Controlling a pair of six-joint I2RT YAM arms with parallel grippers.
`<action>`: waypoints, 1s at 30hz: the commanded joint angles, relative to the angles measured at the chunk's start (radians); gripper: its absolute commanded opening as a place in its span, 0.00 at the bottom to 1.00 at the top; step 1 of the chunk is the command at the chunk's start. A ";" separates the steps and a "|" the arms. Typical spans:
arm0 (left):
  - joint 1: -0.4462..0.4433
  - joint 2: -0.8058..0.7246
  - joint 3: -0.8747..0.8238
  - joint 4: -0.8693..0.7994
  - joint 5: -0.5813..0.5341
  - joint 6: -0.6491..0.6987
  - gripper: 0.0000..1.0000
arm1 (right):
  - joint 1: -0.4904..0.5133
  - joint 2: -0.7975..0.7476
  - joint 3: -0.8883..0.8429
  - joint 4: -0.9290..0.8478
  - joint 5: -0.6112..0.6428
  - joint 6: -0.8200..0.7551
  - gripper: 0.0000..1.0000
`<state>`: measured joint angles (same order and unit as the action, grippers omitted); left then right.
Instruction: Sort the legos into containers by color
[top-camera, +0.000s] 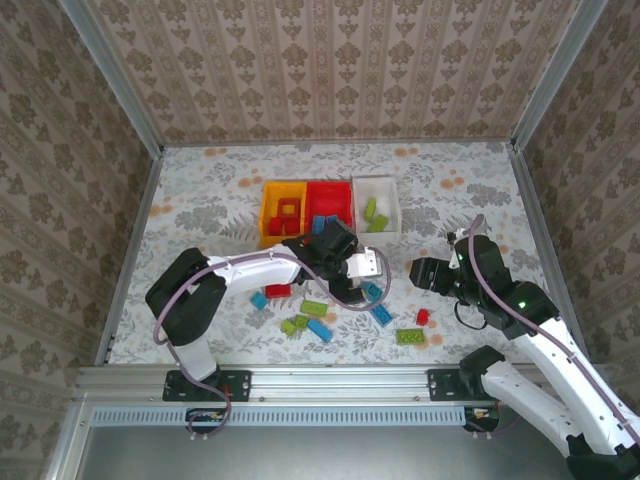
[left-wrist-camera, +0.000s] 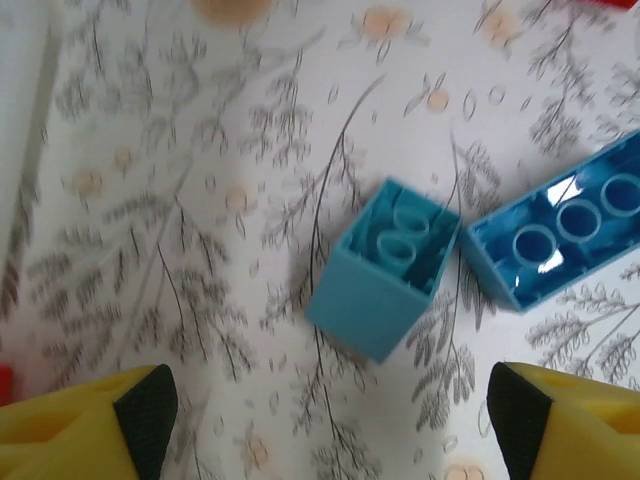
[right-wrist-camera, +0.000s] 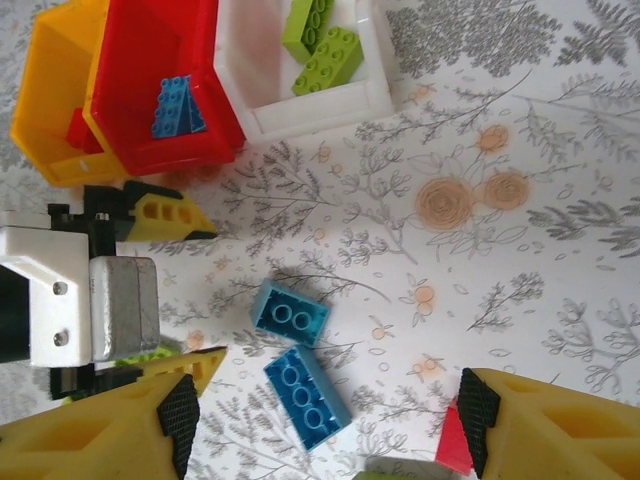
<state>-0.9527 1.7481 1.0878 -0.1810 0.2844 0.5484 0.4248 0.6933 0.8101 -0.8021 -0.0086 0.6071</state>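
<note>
**Item:** light-blue brick (left-wrist-camera: 385, 268).

**Location:** on the table (left-wrist-camera: 180, 200), in front of the bins, among the loose legos.

**Bearing:** from the left gripper (left-wrist-camera: 330, 415) I read it as straight ahead and slightly right of the midline. It is near the fingertips but short of them.

**Attitude:** tipped so that its hollow side faces the wrist camera, with two round tubes inside. It is short and blocky, and its sides are skewed to the line between my fingers.

**Finish:** plain, smooth plastic.

**Neighbour:** dark-blue brick (left-wrist-camera: 560, 240), long, with a row of rings on its upper face. Its long axis runs away to the upper right. Its near corner is just beside the light-blue brick, and I cannot tell whether they touch.

**Left gripper:** spread wide, nothing held.

**Right gripper** (right-wrist-camera: 330, 425): only part open and holding nothing. Both blue bricks lie on the table ahead of it.

**Nearer arm:** the left. From above its tips sit just beside the item, while the right gripper stands a little farther off on the other side.

**Bins:**
- The yellow bin (right-wrist-camera: 45, 110) holds red pieces.
- The red bin (right-wrist-camera: 150, 50) holds blue pieces.
- The white bin (right-wrist-camera: 310, 115) holds lime pieces.

**Judgement:**
- The item belongs in the red bin.
- I would turn the left wrist to square the fingers to its flat sides.
- I would close without nudging the neighbour.
</note>
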 joint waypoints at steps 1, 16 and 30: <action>0.010 0.042 0.002 0.079 0.086 0.095 0.85 | -0.023 -0.009 -0.003 -0.010 -0.087 0.026 0.75; 0.008 0.157 0.034 0.094 0.151 0.086 0.76 | -0.112 0.045 -0.029 0.023 -0.249 0.092 0.75; -0.006 0.195 0.065 0.115 0.139 0.014 0.36 | -0.165 0.073 -0.042 0.041 -0.299 0.079 0.74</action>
<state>-0.9539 1.9446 1.1252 -0.0772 0.4145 0.5793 0.2714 0.7670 0.7765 -0.7822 -0.2749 0.6849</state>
